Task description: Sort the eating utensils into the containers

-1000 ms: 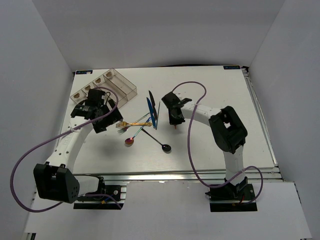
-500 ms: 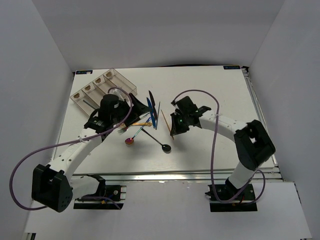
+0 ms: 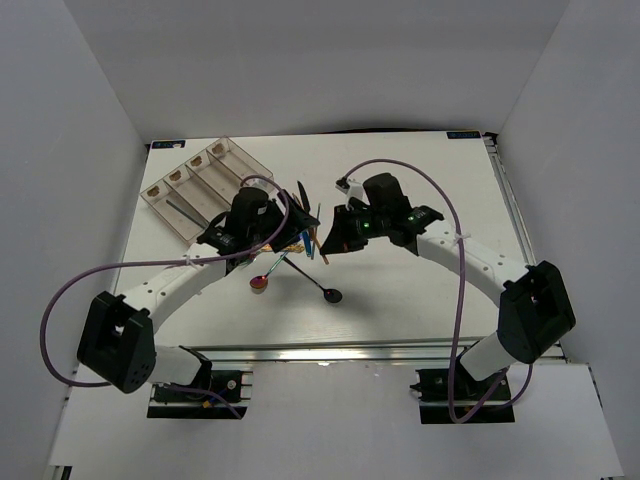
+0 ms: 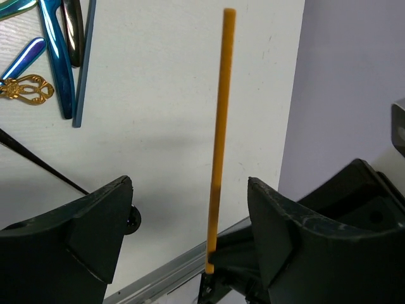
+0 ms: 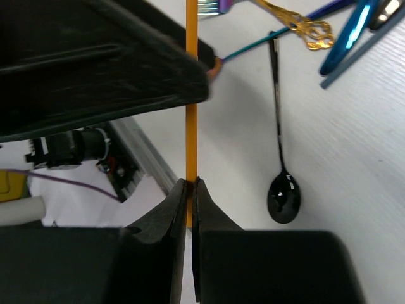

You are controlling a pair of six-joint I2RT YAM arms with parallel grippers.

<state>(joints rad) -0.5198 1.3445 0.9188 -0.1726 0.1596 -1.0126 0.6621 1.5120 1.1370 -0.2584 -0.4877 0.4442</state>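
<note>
**Far left:** clear plastic organiser tray (image 3: 228, 172) with four long compartments. We see one dark chopstick (image 3: 183, 209) lying in it.

**Centre left:** left gripper (image 4: 190, 190), jaws spread wide and holding nothing. Its black fingers (image 4: 95, 228) stand either side of the next entry without touching it.

**Centre:** tan wooden chopstick (image 4: 219, 126), pinched near one end. By our reading it is held above the white tabletop (image 4: 164, 126), just right of the loose cutlery. We judge it light, stiff, smooth and thin, so apt to pivot or slip in a single pinch. It is best taken on the mid shaft, clear of the existing pinch and square across the pads.

**Centre right:** right gripper (image 5: 190, 185), closed tight on the chopstick.

**Views:**
- The left wrist shows the open gap and the free length of the stick.
- The right wrist shows the pinch itself, plus a black spoon (image 5: 281, 197), gold fork (image 5: 297, 26) and blue knives (image 5: 354, 25) lying loose.
- Only the top view places the tray.
</note>
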